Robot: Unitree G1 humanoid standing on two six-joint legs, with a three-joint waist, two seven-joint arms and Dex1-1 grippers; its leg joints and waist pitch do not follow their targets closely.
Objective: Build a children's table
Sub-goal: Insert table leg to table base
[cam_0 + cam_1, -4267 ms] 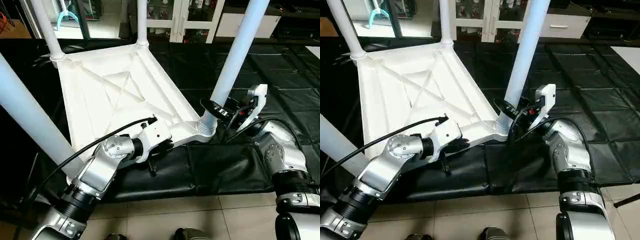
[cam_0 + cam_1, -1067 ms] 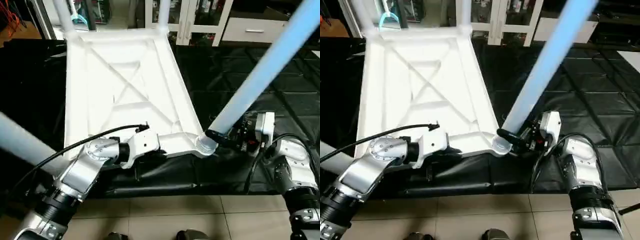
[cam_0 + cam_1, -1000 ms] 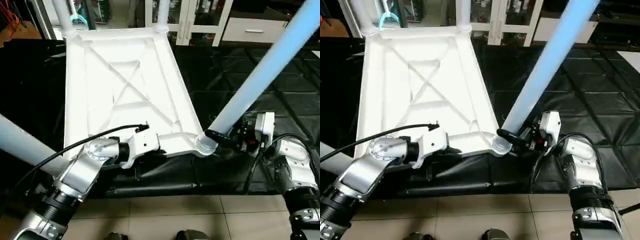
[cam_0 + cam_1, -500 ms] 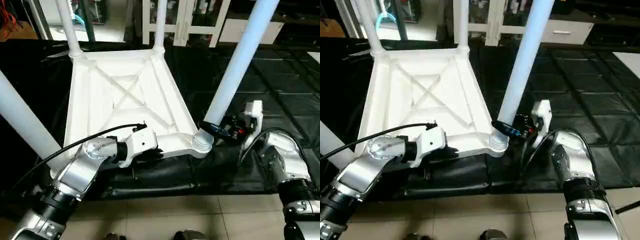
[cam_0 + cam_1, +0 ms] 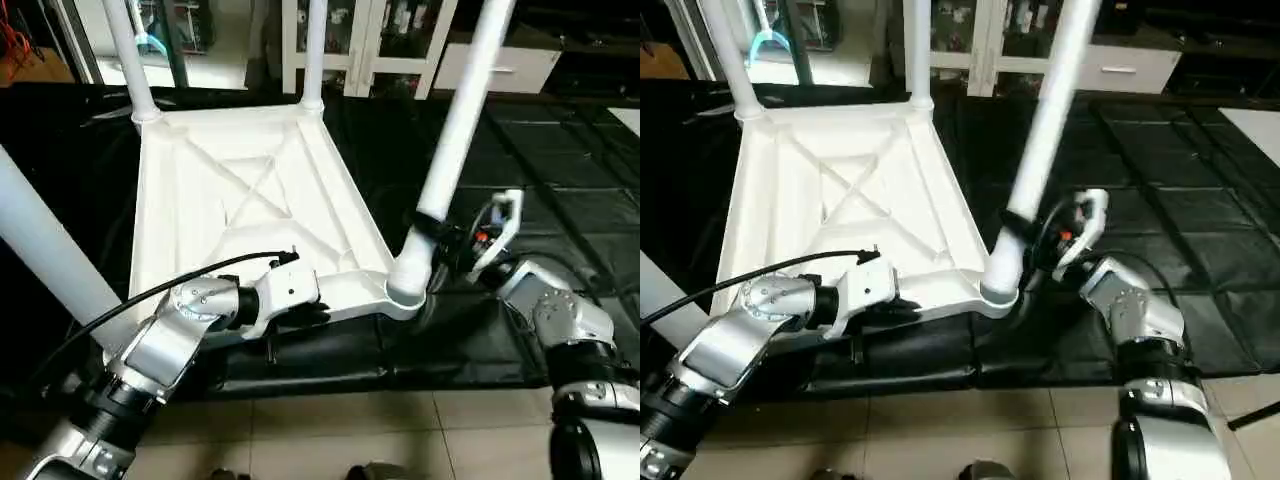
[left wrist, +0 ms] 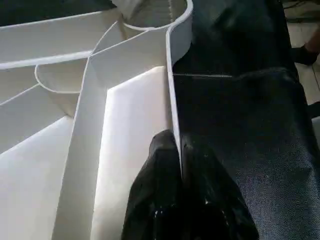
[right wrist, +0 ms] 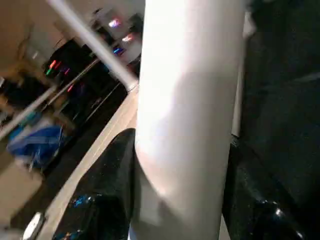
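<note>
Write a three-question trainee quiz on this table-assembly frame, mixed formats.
1. True or false: the left gripper is shut on the rim of the top.
2. The right gripper holds: A) a far leg, B) the near right leg, C) the mat.
3. How many legs stand in corner sockets?

Key: 1 true. 2 B. 3 three.
</note>
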